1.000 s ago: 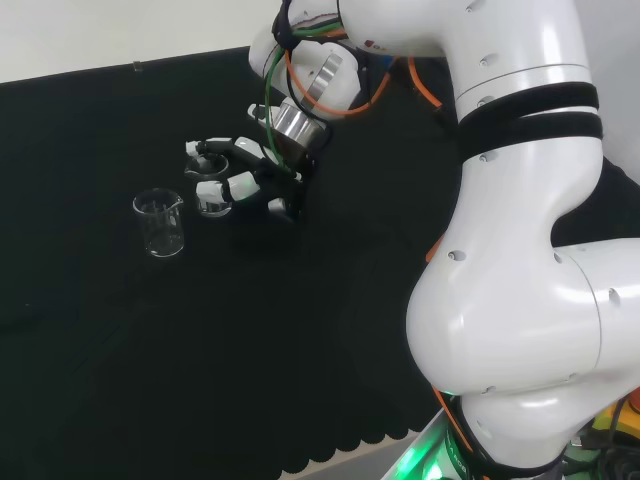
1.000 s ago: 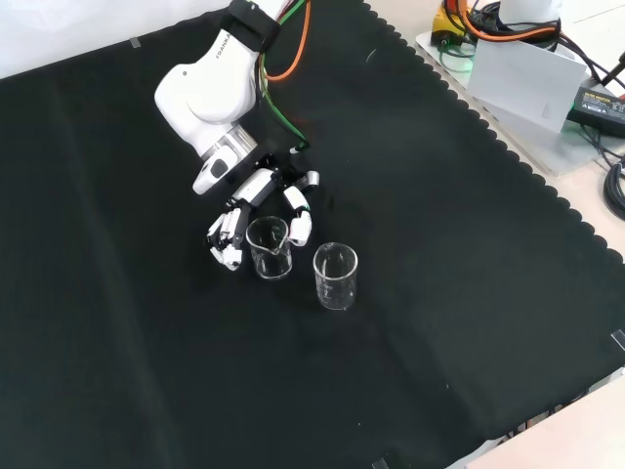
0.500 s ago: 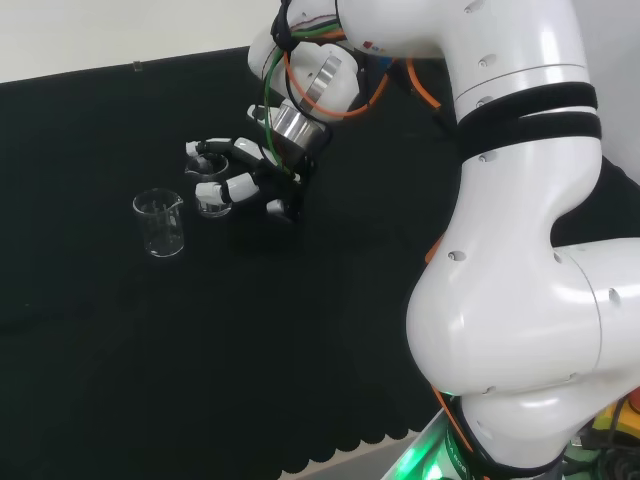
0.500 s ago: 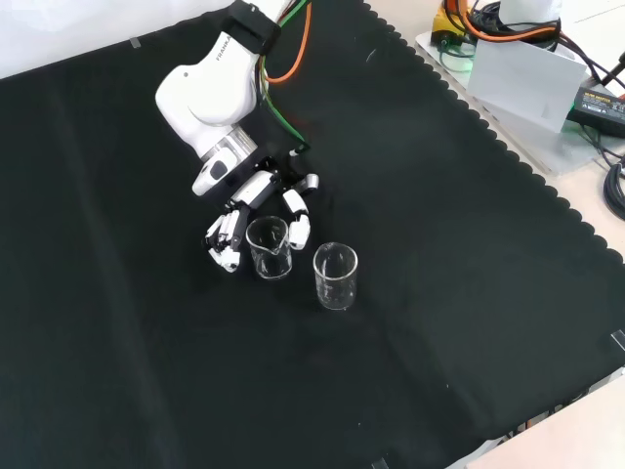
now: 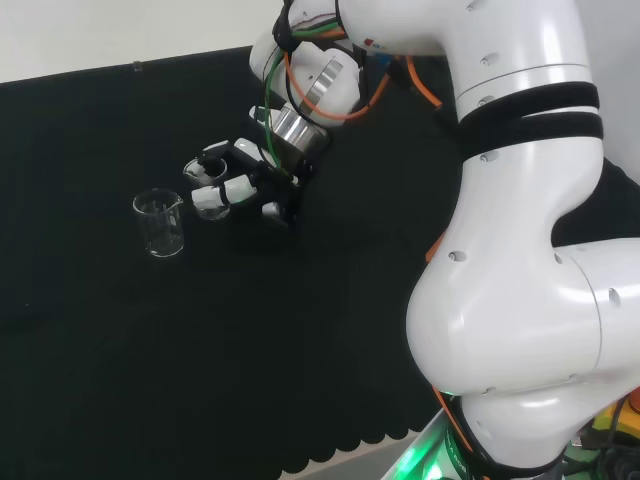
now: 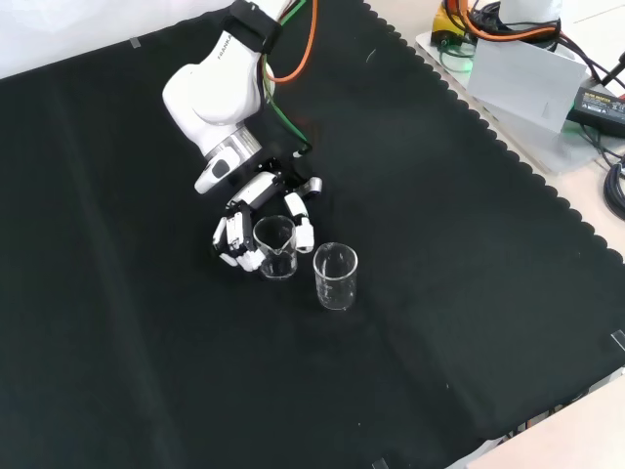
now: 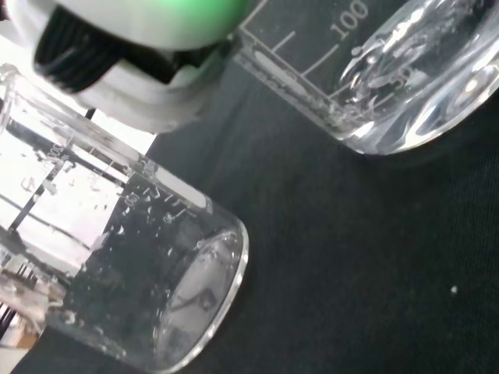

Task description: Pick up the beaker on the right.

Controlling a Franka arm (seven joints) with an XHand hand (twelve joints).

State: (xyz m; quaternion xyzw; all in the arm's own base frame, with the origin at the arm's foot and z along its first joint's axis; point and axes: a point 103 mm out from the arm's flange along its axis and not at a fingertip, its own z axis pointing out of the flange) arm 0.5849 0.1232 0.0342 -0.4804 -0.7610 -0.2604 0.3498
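Partly hidden: hand (image 6: 256, 223) curled round clear beaker (image 6: 275, 248); second beaker (image 6: 335, 277) stands just beside.

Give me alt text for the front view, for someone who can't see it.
A black and white robot hand curls its fingers around a small clear glass beaker on a black cloth. A second clear glass beaker stands free just to its right.

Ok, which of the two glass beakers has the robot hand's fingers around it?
The left beaker in the front view; the robot hand curls round it. The other beaker stands apart, untouched.
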